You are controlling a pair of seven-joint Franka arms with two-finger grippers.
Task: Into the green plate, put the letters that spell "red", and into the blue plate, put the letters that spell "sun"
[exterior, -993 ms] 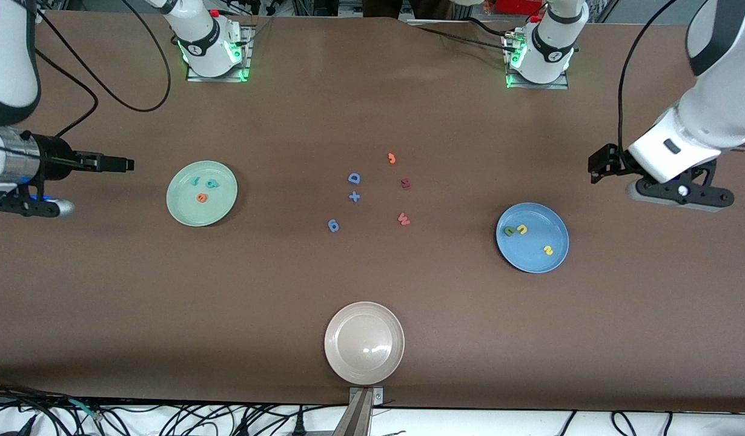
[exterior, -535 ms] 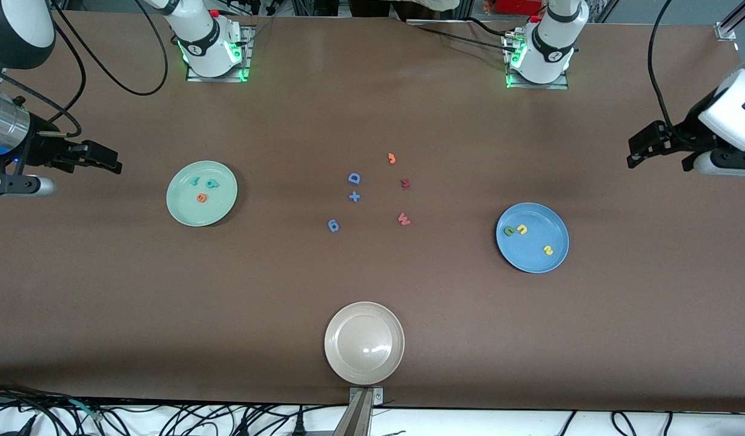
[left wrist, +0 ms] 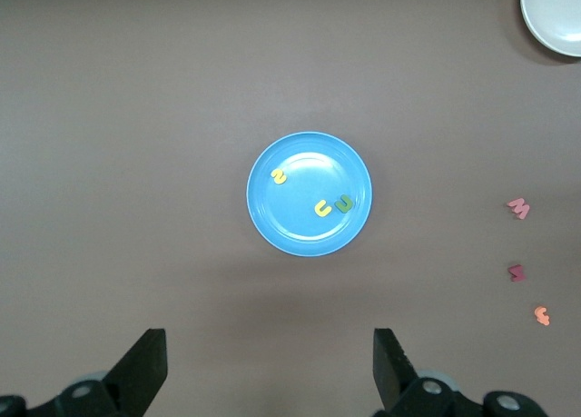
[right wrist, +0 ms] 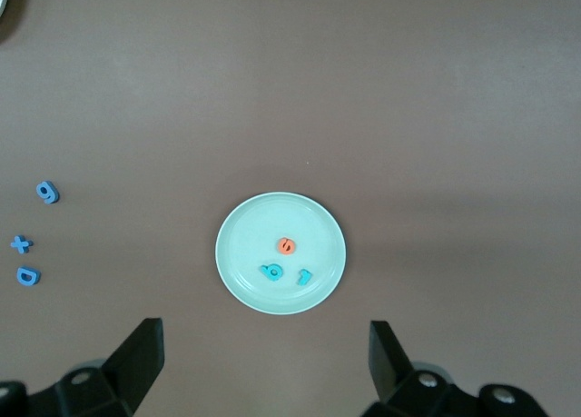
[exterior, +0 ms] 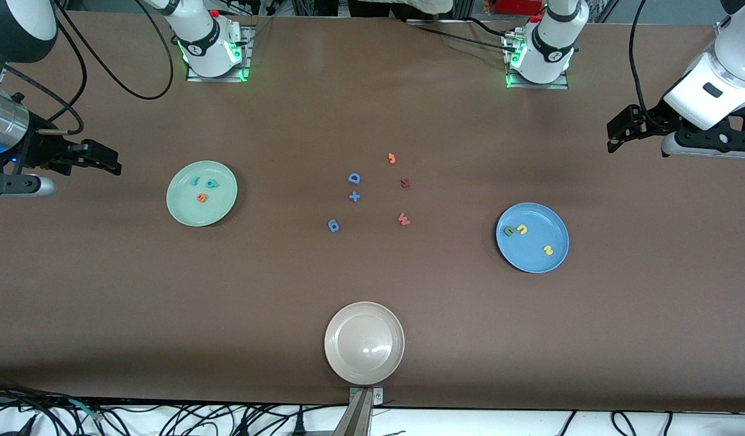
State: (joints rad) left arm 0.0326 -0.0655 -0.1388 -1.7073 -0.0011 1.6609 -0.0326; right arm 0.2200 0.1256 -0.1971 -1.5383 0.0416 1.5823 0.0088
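Both claws have pulled up and away, jaws spread and empty: the left gripper [exterior: 615, 128] at the table's two o'clock edge, the right gripper [exterior: 109, 163] at nine o'clock. "Red" letters [exterior: 203, 186] lie in the green plate [exterior: 182, 209], "sun" letters [exterior: 526, 236] in the blue plate [exterior: 545, 261]; sorting looks complete.

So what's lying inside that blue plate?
Three small foam letters lie in the blue plate: an olive-green "u" close beside a yellow "n", and a yellow "s" apart from them. Nothing covers them; only what each letter hides beneath itself is unseen.
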